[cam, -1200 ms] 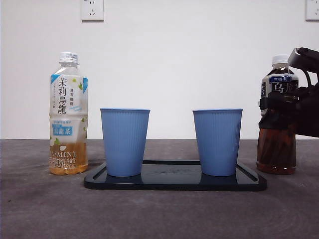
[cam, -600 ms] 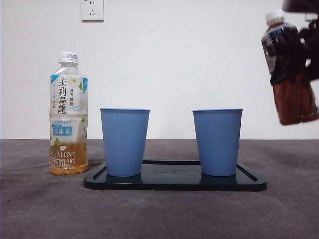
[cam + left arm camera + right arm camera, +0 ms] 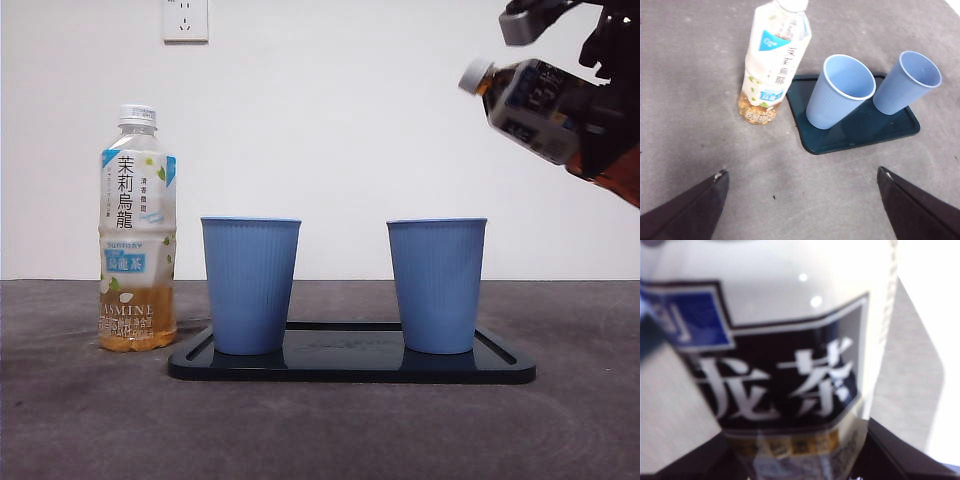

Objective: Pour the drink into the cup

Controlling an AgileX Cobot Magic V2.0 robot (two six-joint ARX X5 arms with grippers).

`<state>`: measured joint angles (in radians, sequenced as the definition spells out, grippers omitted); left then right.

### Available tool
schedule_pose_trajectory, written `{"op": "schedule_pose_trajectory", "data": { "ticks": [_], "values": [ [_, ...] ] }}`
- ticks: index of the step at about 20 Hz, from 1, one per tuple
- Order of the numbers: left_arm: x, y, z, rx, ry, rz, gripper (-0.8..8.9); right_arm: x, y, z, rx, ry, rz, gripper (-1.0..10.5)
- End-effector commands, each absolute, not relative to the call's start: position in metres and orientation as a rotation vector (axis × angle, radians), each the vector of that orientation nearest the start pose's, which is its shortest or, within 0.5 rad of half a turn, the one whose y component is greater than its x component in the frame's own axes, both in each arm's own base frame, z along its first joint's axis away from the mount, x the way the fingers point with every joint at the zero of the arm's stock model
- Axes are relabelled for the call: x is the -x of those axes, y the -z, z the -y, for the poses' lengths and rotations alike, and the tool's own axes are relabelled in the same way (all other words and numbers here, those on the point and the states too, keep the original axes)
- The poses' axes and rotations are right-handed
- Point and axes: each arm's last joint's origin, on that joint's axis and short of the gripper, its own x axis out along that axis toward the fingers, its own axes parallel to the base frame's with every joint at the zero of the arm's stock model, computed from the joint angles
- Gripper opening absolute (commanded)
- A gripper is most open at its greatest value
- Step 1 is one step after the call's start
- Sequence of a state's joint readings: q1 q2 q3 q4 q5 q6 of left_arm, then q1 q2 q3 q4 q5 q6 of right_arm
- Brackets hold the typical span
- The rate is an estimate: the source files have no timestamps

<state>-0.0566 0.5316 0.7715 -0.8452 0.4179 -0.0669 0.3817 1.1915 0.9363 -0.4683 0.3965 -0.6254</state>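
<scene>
My right gripper (image 3: pixel 600 120) is shut on a dark oolong tea bottle (image 3: pixel 545 110) with a white cap. It holds the bottle high at the right, tilted with the cap towards the left, above and to the right of the right blue cup (image 3: pixel 436 285). The bottle's label (image 3: pixel 785 385) fills the right wrist view. A second blue cup (image 3: pixel 250 285) stands at the left of the black tray (image 3: pixel 350 368). Both cups (image 3: pixel 840 90) (image 3: pixel 907 82) look empty in the left wrist view. My left gripper (image 3: pixel 800 200) is open above the table, short of the tray.
A jasmine tea bottle (image 3: pixel 137 230) with a white cap stands upright on the grey table left of the tray; it shows in the left wrist view (image 3: pixel 772 60) too. A white wall with sockets (image 3: pixel 185 20) is behind.
The right gripper has lifted the oolong bottle from the table at the right and tilted it, cap leftward, towards the right cup. The cups, the tray and the jasmine bottle have not moved.
</scene>
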Motion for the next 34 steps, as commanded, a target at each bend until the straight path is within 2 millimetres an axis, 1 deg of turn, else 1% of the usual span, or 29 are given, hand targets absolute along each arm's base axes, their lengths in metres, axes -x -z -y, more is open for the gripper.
{"op": "schedule_pose_trajectory", "data": {
  "ticks": [1, 8, 13, 17, 22, 30, 34],
  "values": [
    [-0.092, -0.307, 0.018, 0.152, 0.460, -0.589, 4.78, -0.234, -0.298, -0.085, 1.014, -0.145, -0.595, 2.0],
    [-0.092, -0.307, 0.021, 0.142, 0.493, -0.593, 4.78, -0.232, -0.295, -0.092, 1.285, -0.109, -0.638, 2.0],
    [-0.091, -0.307, 0.023, 0.137, 0.510, -0.594, 4.78, -0.236, -0.285, -0.104, 1.389, -0.114, -0.667, 2.0],
    [-0.091, -0.307, 0.023, 0.135, 0.515, -0.596, 4.78, -0.240, -0.277, -0.110, 1.424, -0.120, -0.688, 2.0],
    [-0.091, -0.307, 0.024, 0.133, 0.522, -0.596, 4.78, -0.244, -0.272, -0.112, 1.443, -0.120, -0.708, 1.9],
    [-0.091, -0.307, 0.024, 0.134, 0.522, -0.596, 4.78, -0.249, -0.265, -0.114, 1.464, -0.134, -0.723, 1.9],
    [-0.091, -0.307, 0.024, 0.133, 0.522, -0.596, 4.78, -0.249, -0.265, -0.114, 1.464, -0.134, -0.724, 1.9]
  ]
}}
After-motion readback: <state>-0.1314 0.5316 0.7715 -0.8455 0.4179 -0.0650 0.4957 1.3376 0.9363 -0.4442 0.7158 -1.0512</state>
